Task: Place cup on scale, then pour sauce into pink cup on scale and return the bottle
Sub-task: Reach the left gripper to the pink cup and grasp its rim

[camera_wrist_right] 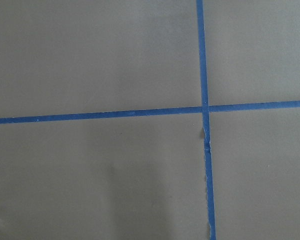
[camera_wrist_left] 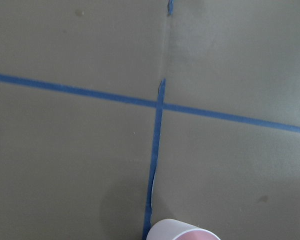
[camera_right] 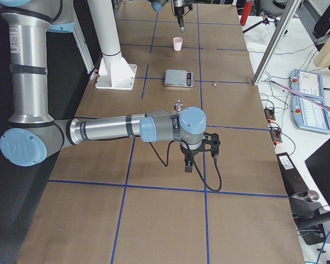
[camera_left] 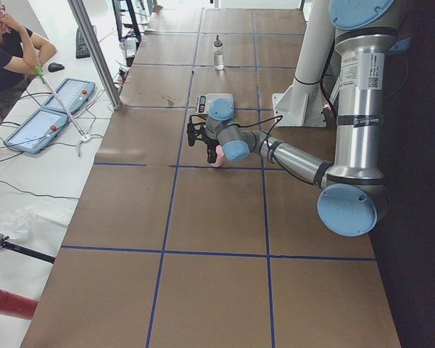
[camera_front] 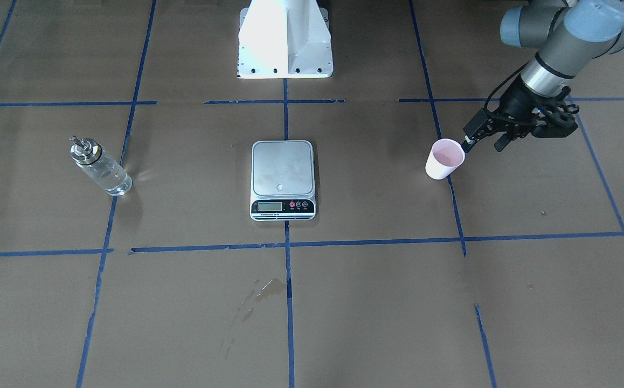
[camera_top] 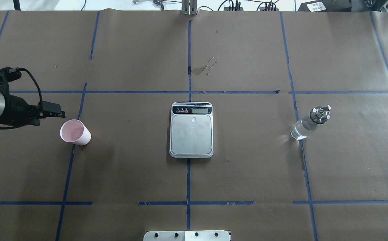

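Observation:
The pink cup [camera_front: 444, 158] [camera_top: 75, 132] stands upright on the brown paper, well away from the scale [camera_front: 283, 179] [camera_top: 191, 130] at the centre. My left gripper [camera_front: 485, 138] [camera_top: 49, 117] hovers right beside the cup's rim, open and holding nothing; the left wrist view shows only the cup's rim [camera_wrist_left: 182, 234] at its bottom edge. The bottle [camera_front: 100, 166] [camera_top: 309, 123], holding clear sauce, stands on the scale's other side. My right gripper [camera_right: 188, 164] shows only in the exterior right view, hanging just in front of the bottle [camera_right: 179, 104]; it is open.
A dried spill stain [camera_front: 266, 289] [camera_top: 204, 68] marks the paper on the far side of the scale from the robot's white base [camera_front: 285, 46]. Blue tape lines cross the table. A person [camera_left: 7, 43] sits beyond the table's edge by two tablets.

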You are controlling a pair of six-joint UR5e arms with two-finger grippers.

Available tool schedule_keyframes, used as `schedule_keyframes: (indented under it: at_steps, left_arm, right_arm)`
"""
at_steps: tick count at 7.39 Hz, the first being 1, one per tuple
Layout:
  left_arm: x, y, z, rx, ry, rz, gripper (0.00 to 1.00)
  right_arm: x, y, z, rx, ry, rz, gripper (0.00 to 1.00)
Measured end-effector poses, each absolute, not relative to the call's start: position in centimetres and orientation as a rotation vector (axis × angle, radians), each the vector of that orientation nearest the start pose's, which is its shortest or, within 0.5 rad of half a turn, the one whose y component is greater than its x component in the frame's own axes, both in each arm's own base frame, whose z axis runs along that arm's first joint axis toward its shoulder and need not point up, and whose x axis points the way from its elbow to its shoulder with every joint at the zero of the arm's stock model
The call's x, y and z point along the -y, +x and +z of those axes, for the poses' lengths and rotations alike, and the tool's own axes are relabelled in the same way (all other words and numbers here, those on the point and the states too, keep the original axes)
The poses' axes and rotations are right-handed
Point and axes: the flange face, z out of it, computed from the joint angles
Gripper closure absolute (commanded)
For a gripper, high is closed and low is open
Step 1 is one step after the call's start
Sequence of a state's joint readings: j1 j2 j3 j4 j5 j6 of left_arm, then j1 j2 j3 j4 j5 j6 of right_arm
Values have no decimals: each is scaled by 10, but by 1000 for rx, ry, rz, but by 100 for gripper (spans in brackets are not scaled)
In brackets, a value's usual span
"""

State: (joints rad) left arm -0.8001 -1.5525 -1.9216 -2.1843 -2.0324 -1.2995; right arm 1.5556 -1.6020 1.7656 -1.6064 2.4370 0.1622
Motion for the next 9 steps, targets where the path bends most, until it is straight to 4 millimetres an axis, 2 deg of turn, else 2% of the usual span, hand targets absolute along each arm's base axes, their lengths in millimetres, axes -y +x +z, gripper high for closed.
schedule_keyframes:
  at_steps: [2,7,8,9]
  left_arm:
    - [407,301,440,-979,101,-287,0]
    - [409,315,457,-948,82,-288,3]
    - [409,317,457,-948,80,-285,6]
    - [407,320,456,-948,78,-280,18]
  right_arm:
    - [483,50,572,878,47,79,0]
    - [485,48,566,906,47,81,0]
    - [486,48,565,912,46,81,0]
    - [486,47,565,915,45,81,0]
